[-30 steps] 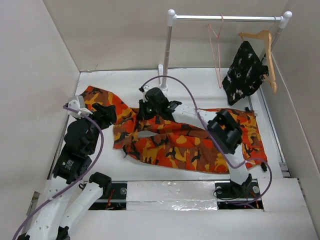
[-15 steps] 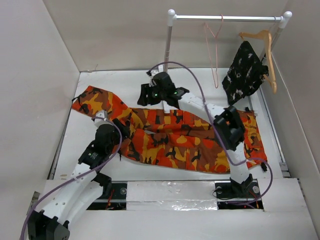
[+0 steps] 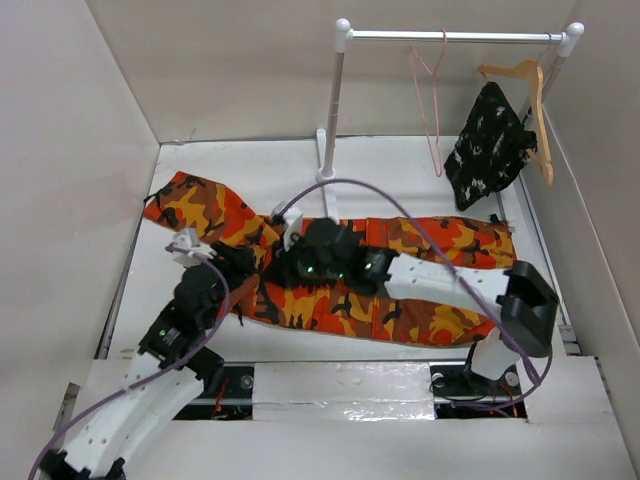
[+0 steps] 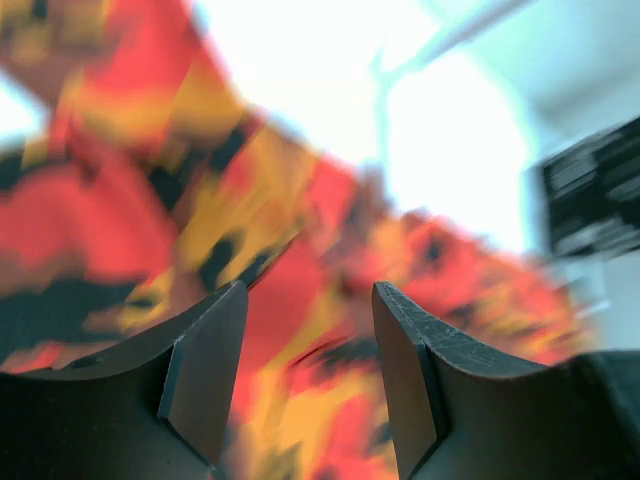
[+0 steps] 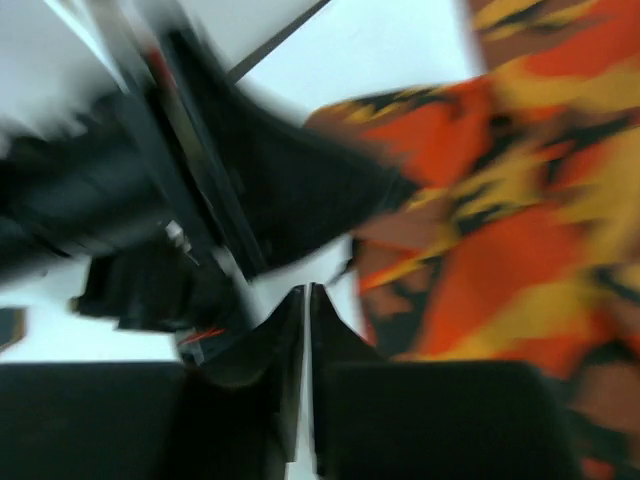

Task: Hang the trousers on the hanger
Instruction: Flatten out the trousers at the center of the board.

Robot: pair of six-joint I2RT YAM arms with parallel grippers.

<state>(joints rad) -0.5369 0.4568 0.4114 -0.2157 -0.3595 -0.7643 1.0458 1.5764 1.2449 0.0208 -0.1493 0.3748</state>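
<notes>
Top external, trousers (image 3: 440, 238) flat, left claw (image 4: 310, 300) half-open above their near edge, right claw (image 5: 305, 300) pinched closed, empty

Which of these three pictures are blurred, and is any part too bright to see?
Top external view: sharp, evenly lit; trousers and pink hanger read clearly. Left wrist view: fingers sharp, trousers behind them smeared, white background washed out. Right wrist view: heavy motion blur over the trousers; only the fingers look fairly crisp.

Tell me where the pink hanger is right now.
Top view, upper right: the pink hanger hangs on the rail, between the rack's white post and the wooden hanger carrying the black garment.
</notes>
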